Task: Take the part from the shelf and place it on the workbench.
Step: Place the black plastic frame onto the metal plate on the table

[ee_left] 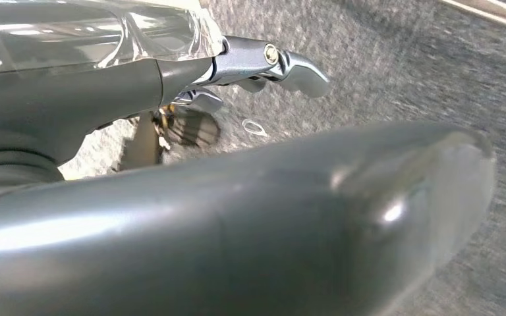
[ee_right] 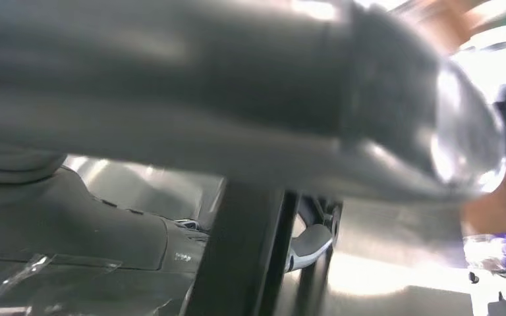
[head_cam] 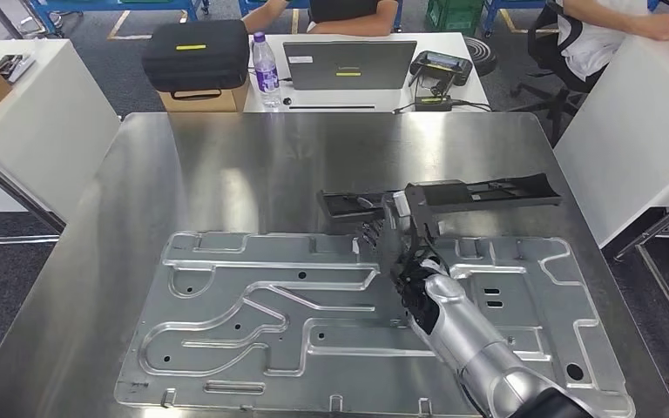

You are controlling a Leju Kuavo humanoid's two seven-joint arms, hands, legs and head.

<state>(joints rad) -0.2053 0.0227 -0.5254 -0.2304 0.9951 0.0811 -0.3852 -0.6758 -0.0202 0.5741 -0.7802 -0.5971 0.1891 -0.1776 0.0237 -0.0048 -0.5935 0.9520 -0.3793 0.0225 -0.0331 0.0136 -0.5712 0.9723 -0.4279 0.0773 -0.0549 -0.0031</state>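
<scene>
Part (head_cam: 442, 195): long black plastic piece, in the head view being let go by the right hand (head_cam: 398, 246) over the steel tabletop (head_cam: 226, 165), w/ its length running across, just above the far edge of the big grey metal plate (head_cam: 253, 322) that lies flat there. Fingers opening around the part near its middle; whether it hangs just clear or already touches the tabletop, can't tell. Right arm comes up from the bottom edge. Beyond the tabletop: white desk w/ a laptop (head_cam: 349, 64), a bottle (head_cam: 266, 63) and a black case (head_cam: 196, 54); people sit behind it.

Left wrist view: left hand (ee_left: 237, 66) hangs over grey floor, thick grey thumb across the pic, fingers loosely apart, nothing in them.

Right wrist view: blurry, close. Grey thumb up front, a dark bar of the part (ee_right: 244, 257) crossing between fingers, shiny tabletop behind. Hand is letting go.

Progress, as I judge it: pickup and carry done, part's at the workbench. Left: finish letting go, pull arm back.
</scene>
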